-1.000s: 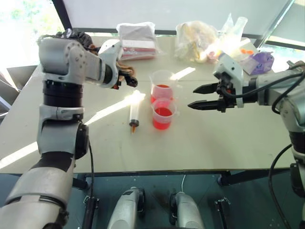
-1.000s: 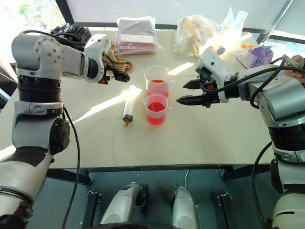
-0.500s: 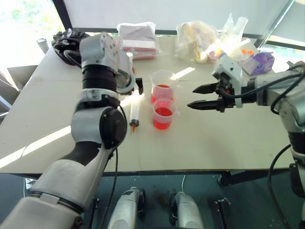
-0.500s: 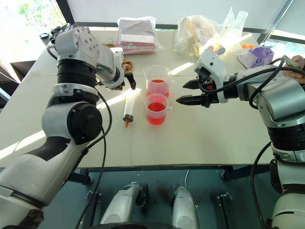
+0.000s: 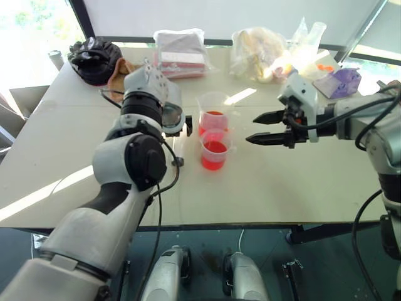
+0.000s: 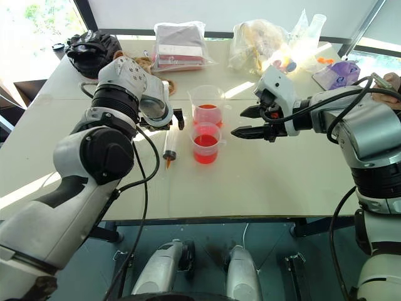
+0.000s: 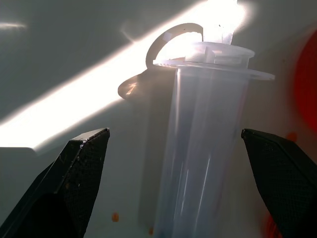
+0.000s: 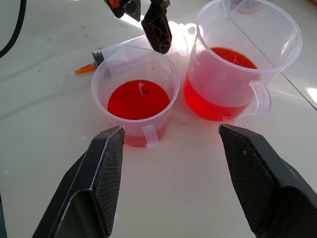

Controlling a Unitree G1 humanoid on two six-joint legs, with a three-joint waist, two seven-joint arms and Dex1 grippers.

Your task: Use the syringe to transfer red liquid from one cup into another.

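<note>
The left arm (image 6: 119, 113) covers much of the syringe (image 6: 168, 145) in the head views: its plunger end is hidden behind the wrist, and the barrel and orange tip show below it, lying flat on the table (image 6: 276, 182) just left of the small cup (image 6: 206, 143). In the left wrist view the barrel (image 7: 198, 163) and its flange show, but the tip end is cut off at the frame edge. The left gripper (image 7: 188, 183) is spread wide, one finger (image 7: 74, 173) on each side of the barrel and both clear of it; nothing is held. One fingertip (image 8: 157, 27) shows in the right wrist view, just behind the small cup's rim.

The small cup stands in front of the big cup (image 6: 207, 106), the two close together or touching; I cannot tell which. Both hold red liquid (image 8: 138, 99). Behind the cups, the bags (image 6: 260, 44) at the table's far edge are washed out by sunlight, and their contents are hard to make out.

The right gripper (image 6: 245, 121) hangs above the table to the right of the cups, pointing at them, fingers (image 8: 99, 168) well apart and empty.

A second ago the left arm was held high and out to the left of the syringe, gripper aimed sideways. It has since swung in and come down over the syringe's plunger end. The right arm, the cups and the syringe have not moved.
</note>
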